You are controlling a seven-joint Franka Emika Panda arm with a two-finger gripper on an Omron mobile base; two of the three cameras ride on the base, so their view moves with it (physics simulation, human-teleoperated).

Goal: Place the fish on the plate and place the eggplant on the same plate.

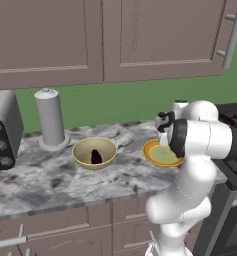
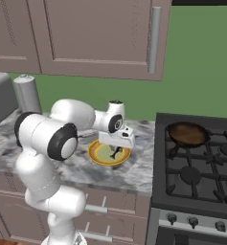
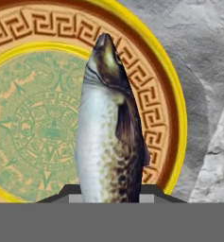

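The fish, silvery with a dark mottled back, stands between my fingertips and points away from the hand. My gripper is shut on the fish, just above the plate, which has an orange-yellow patterned rim and a pale green centre. In the right base view the gripper hangs over the plate with the fish pointing down at it. The eggplant, a small dark lump, lies inside the tan bowl, left of the plate.
A grey paper towel roll and a toaster stand at the counter's left. A stove with a dark brown pan is right of the plate.
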